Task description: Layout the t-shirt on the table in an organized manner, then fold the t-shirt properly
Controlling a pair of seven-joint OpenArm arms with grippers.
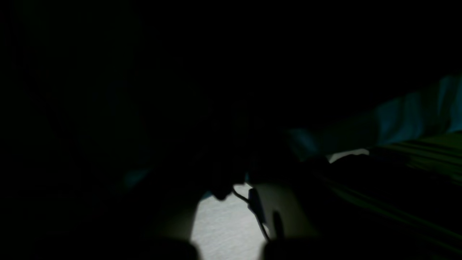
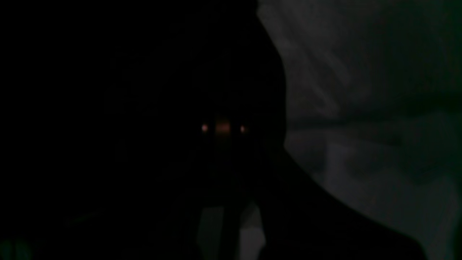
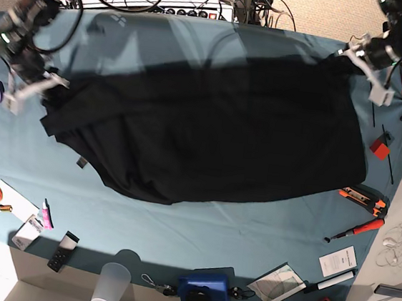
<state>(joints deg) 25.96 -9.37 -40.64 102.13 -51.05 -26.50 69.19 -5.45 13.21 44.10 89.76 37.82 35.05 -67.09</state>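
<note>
The t-shirt is lying spread across the middle of the teal tabletop, its long axis running side to side in the base view, and the coming move is turning on exactly that: the two claws are sitting at opposite ends of the axis. The right claw is working at the end on that view's left, raised well above the tabletop where the black fabric is bunching into folds, while the left claw is hovering at the far corner on that view's right, near the tabletop's back edge. Each arm is therefore nearest its own end, and the garment is stretching away from each claw toward the other. Both claws are pressed together, and each is probably pinching an edge of the t-shirt, though both wrist views are almost wholly dark and are showing only dim cloth, so the hold itself is not plain to see. The shirt is looking roughly laid out but still rumpled along its near hem, so a pull apart along the long axis would seem the natural next step. No print, brand or tag text is readable on the shirt from here; the papers at the near edge are too small to read.
</note>
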